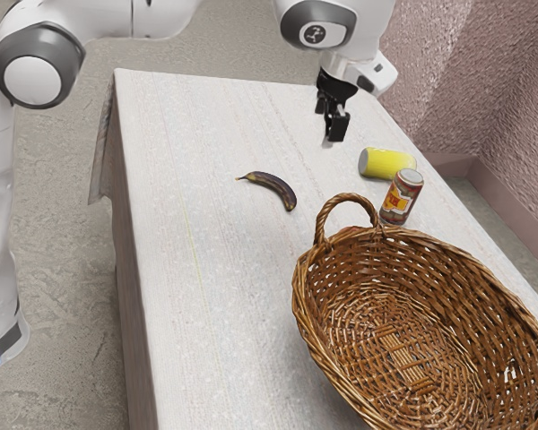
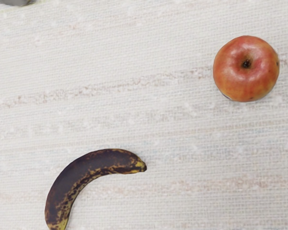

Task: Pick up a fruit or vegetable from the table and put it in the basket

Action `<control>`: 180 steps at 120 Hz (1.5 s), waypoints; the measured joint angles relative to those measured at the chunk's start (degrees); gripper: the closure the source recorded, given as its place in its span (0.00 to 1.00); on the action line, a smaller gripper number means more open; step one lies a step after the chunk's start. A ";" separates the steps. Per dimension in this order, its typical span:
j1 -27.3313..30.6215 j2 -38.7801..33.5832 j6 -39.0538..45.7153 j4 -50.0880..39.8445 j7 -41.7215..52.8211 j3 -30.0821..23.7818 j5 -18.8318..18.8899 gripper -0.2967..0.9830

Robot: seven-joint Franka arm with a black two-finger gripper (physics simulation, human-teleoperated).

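On the pale, cloth-textured counter (image 1: 188,287) in the exterior view, a curved, dark brown banana (image 1: 275,186) lies apart from the oval, brown wicker basket (image 1: 307,327), a yellow cylindrical can (image 1: 390,163) lies on its side, and a red-and-yellow cylindrical can (image 1: 402,197) stands upright between it and the basket, while the 2 black metal-and-plastic fingers (image 1: 337,126) hang above the counter, spread apart. In the wrist view, the banana, speckled yellow, rests on the counter near a round, red-orange apple (image 2: 246,76), 2 fruits not touching each other.
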 joint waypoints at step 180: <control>27.32 32.27 9.87 9.58 -3.95 -38.68 5.19 0.23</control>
